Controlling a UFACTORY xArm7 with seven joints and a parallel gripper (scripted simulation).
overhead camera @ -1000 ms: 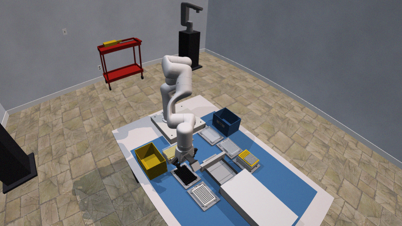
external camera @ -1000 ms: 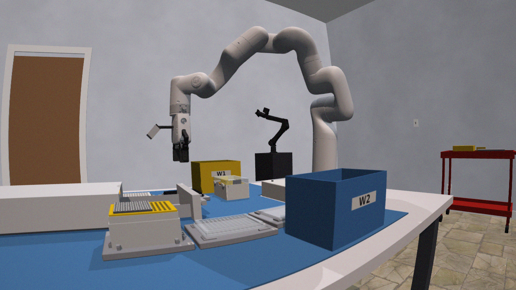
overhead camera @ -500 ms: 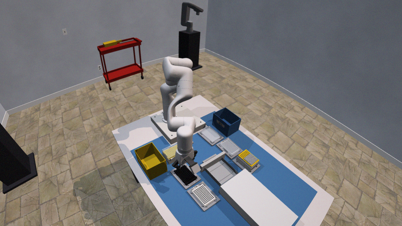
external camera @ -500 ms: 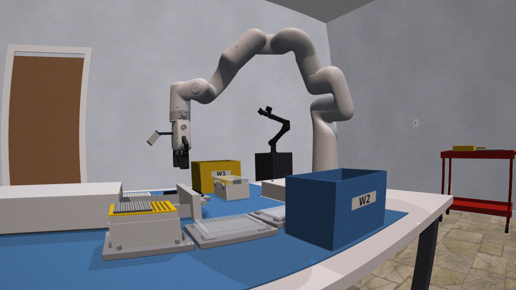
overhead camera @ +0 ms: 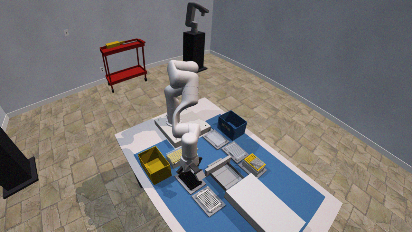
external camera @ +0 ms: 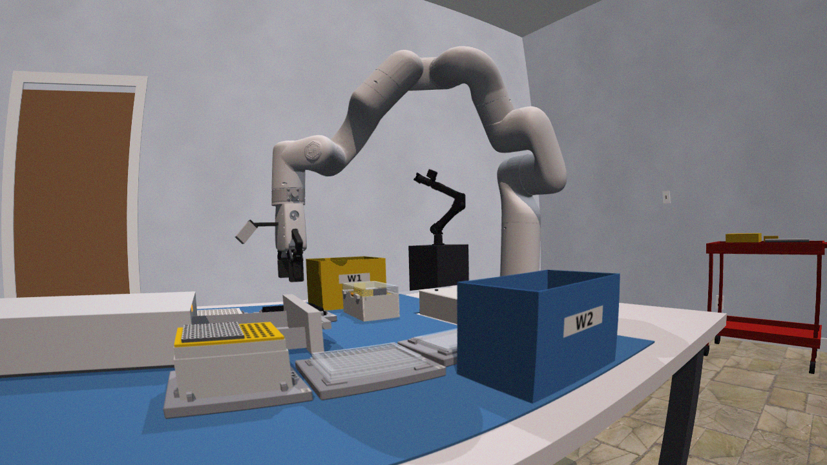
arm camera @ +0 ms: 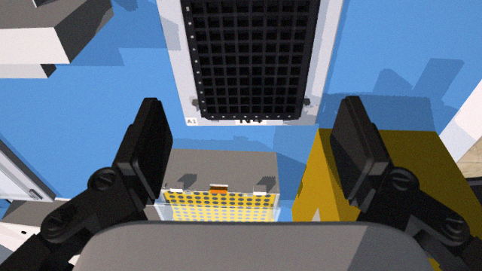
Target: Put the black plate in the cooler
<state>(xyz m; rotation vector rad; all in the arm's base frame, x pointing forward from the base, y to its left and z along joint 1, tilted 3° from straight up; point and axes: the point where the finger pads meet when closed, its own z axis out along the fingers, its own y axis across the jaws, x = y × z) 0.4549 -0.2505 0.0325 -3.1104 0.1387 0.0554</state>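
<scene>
The white cooler [overhead camera: 263, 206] is sitting on the table [overhead camera: 135, 138] with its drawer [overhead camera: 227, 176] standing open toward the arm's base. The claw [arm camera: 248, 150] is hanging wide open, holding nothing, above the black plate [arm camera: 250, 56], which is lying in nest N4 [arm camera: 177, 75] just right of the yellow bin [overhead camera: 154, 164].

The top view looks down steeply from beyond the table's [overhead camera: 331, 206] far end, taking in the whole room. The exterior view sits low by a side edge. The wrist view looks straight down, close. All share the mat [external camera: 404, 416].

Red cart [overhead camera: 107, 50], black pedestal arm [overhead camera: 193, 43]
</scene>
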